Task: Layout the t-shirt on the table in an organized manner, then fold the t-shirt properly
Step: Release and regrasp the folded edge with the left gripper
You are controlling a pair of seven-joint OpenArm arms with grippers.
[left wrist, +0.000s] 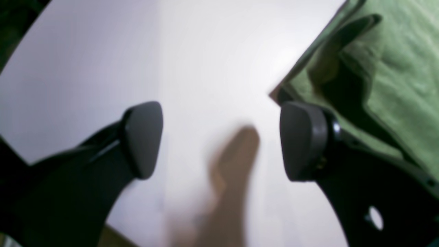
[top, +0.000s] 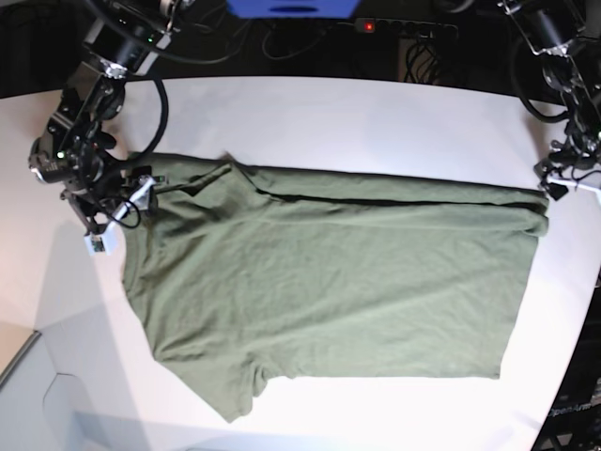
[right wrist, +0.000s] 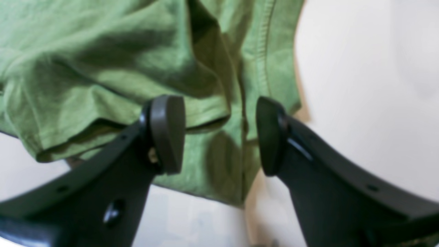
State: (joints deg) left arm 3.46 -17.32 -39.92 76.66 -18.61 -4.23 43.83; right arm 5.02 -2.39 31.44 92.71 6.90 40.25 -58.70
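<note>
The olive-green t-shirt [top: 329,282] lies spread sideways on the white table [top: 376,122], one sleeve [top: 230,395] pointing to the near edge and the far long edge folded over. My right gripper [top: 101,218] is open at the shirt's left end. In the right wrist view its fingers [right wrist: 168,133] straddle a hemmed, wrinkled edge of the shirt [right wrist: 103,68] without closing on it. My left gripper [top: 562,183] is open at the shirt's far right corner. In the left wrist view it [left wrist: 223,140] is over bare table [left wrist: 103,51], with the shirt's corner [left wrist: 394,68] just beside one finger [left wrist: 303,140].
Dark surroundings with cables, a power strip with a red light [top: 404,26] and a blue object [top: 291,7] lie behind the table's far edge. The table's curved edge runs along the near left [top: 19,352] and the right side [top: 573,357].
</note>
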